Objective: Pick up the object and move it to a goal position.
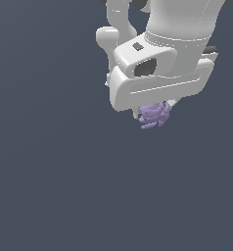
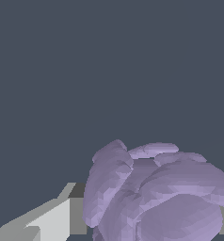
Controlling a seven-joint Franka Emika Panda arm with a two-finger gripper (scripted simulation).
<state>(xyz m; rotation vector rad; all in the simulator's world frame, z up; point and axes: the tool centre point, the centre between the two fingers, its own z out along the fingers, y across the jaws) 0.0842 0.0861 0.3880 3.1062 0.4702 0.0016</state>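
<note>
Gripping the object [image 1: 155,115], our gripper [image 1: 155,112] looks clamped on it; the purple blob hangs at six o'clock beneath the white hand. In the wrist view one finger [image 2: 55,216] presses its flank at nine o'clock. We judge it light, stiff and knobbly, so ridges may slip; holding across the broad middle seems safest.

Plain dark blue-grey surface [image 1: 55,186], nothing resting visible.

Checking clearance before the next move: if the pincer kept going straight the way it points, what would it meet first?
Probably nothing: past the blob in the pincer, the wrist view shows only plain dark background, its depth unclear.
</note>
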